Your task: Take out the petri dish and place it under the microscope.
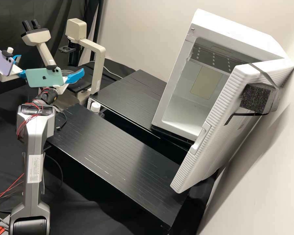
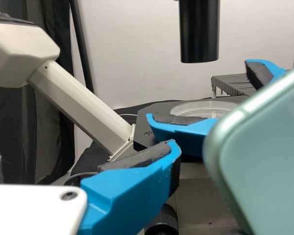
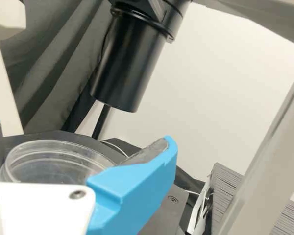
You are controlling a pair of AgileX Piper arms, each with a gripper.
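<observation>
Curtain (image 1: 9, 16) folds hang dark at the left. Next come my left gripper (image 1: 22, 66), fingers apart, and my right gripper (image 1: 75, 76), fingers spread too, by the microscope (image 1: 76, 29), where the petri dish (image 3: 63, 164) rests on the black stage (image 2: 159, 107). Rightward, black ridged platforms (image 1: 114, 147) run toward the open white cabinet (image 1: 219, 26), with pale wall (image 1: 134, 26) behind.

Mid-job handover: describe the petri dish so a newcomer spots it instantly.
Start at the cream microscope, left of the open white cabinet in the high view. Drop to its dark stage, below the black cylinder. The petri dish sits there: clear, round and shallow, see-through where the stage and cylinder are black.
</observation>
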